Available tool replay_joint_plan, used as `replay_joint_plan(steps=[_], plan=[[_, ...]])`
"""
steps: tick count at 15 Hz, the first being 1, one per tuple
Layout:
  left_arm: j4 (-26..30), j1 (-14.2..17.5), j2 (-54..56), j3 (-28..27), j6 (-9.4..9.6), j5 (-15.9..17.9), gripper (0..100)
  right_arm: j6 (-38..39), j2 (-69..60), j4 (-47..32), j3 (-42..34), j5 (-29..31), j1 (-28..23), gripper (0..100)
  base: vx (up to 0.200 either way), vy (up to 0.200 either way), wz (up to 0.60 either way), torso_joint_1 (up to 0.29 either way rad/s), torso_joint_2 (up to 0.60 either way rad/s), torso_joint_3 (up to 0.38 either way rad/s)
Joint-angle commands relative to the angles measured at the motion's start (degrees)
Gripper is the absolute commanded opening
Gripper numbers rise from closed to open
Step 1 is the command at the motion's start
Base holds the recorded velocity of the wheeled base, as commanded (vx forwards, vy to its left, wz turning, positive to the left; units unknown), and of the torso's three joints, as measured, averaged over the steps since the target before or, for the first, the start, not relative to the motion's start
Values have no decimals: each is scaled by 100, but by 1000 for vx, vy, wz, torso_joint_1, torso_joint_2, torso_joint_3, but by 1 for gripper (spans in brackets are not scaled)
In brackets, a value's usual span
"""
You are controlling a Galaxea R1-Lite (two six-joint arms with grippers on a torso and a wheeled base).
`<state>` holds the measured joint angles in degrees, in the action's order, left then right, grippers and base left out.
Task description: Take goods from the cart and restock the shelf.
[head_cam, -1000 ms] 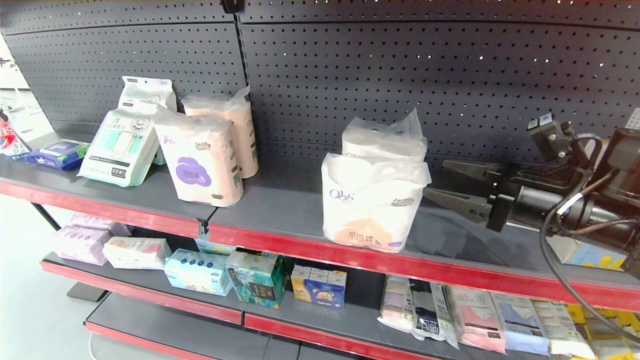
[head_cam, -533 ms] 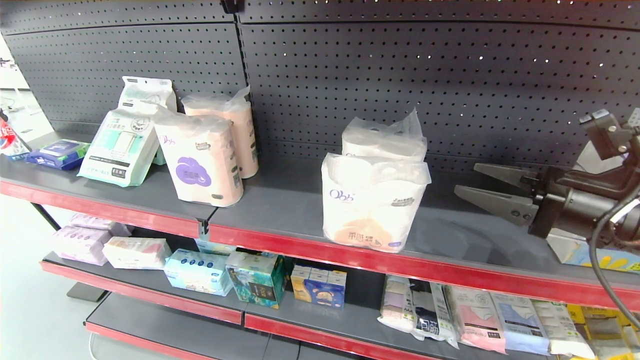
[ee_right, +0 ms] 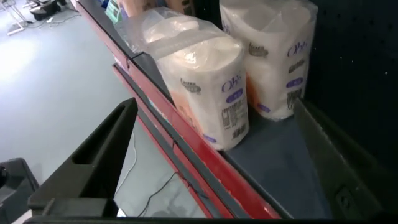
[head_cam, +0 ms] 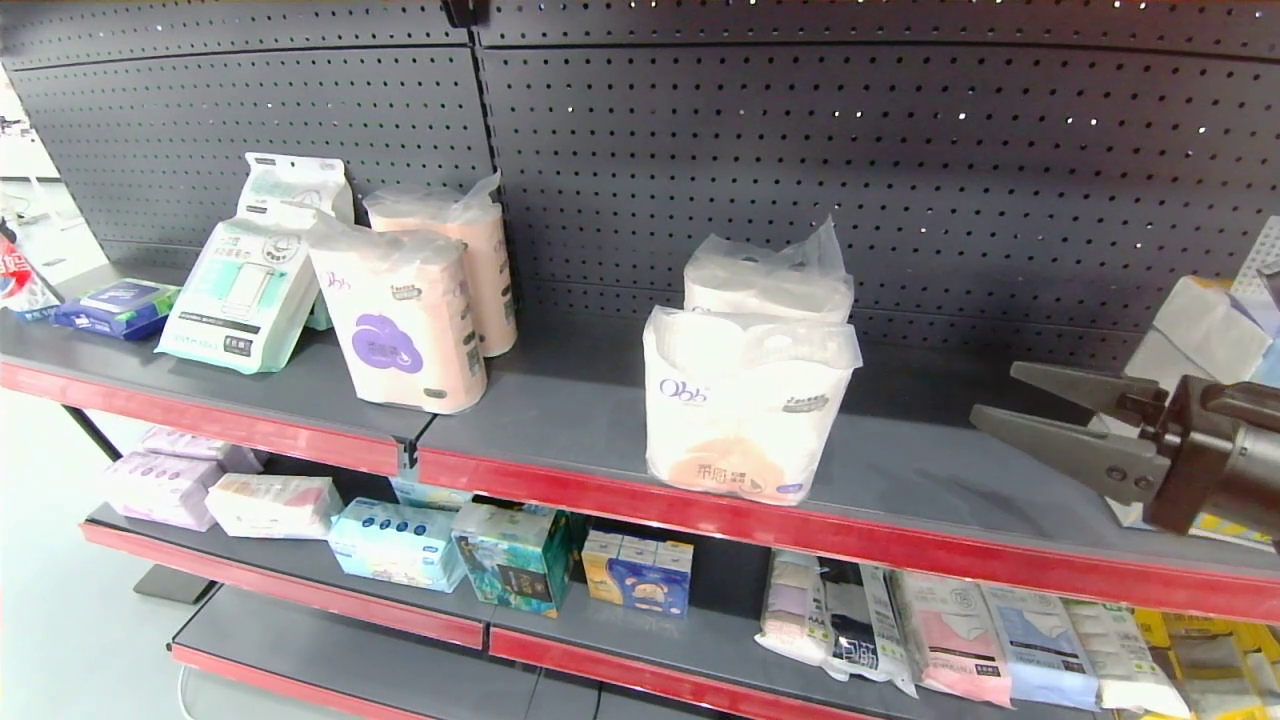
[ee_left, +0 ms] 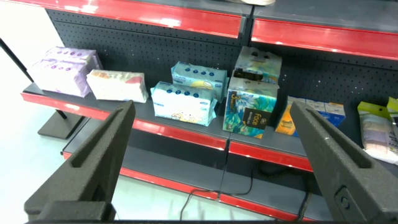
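Observation:
Two white paper-roll packs stand on the top shelf [head_cam: 560,400], the front pack [head_cam: 745,400] at the red edge and the second pack [head_cam: 768,275] behind it. My right gripper [head_cam: 992,392] hovers open and empty over the shelf, well to the right of them. Its wrist view shows the front pack [ee_right: 199,81] and the rear pack [ee_right: 273,50] beyond the open right gripper [ee_right: 212,106]. My left gripper [ee_left: 212,107] is open and empty, lower down, facing the second shelf's tissue boxes [ee_left: 186,93].
Pink roll packs [head_cam: 405,320], a green pouch [head_cam: 240,295] and blue wipes [head_cam: 115,305] fill the top shelf's left part. A white and blue package [head_cam: 1200,330] stands at the far right. Tissue boxes [head_cam: 515,555] and flat packs [head_cam: 950,630] line the lower shelf.
My right gripper has drawn back to the right and a little down, away from the white roll packs, staying open. The packs have not moved.

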<state>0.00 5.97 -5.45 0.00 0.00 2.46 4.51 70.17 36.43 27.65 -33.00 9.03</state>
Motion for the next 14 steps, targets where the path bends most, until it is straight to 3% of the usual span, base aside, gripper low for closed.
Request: replay_joint_plan(steps=[1,7,10,12,14], plan=[[0,0,-9,0,0,0,100,-20,-592,-276,-102,22,-130,100,0,0,0,0,0,0],[0,0,-9,0,0,0,100,-847,-2640,-2324,-664,1252,-1062,100,0,0,0,0,0,0],[0,0,-9,0,0,0,100,-987,-3466,-2588,-1262,1516,-1387,100,0,0,0,0,0,0],[0,0,-9,0,0,0,100,-1049,-3993,-2588,-1807,2280,-1510,100,0,0,0,0,0,0],[0,0,-9,0,0,0,100,-1066,-4609,-2579,-2334,2430,-1773,100,0,0,0,0,0,0]])
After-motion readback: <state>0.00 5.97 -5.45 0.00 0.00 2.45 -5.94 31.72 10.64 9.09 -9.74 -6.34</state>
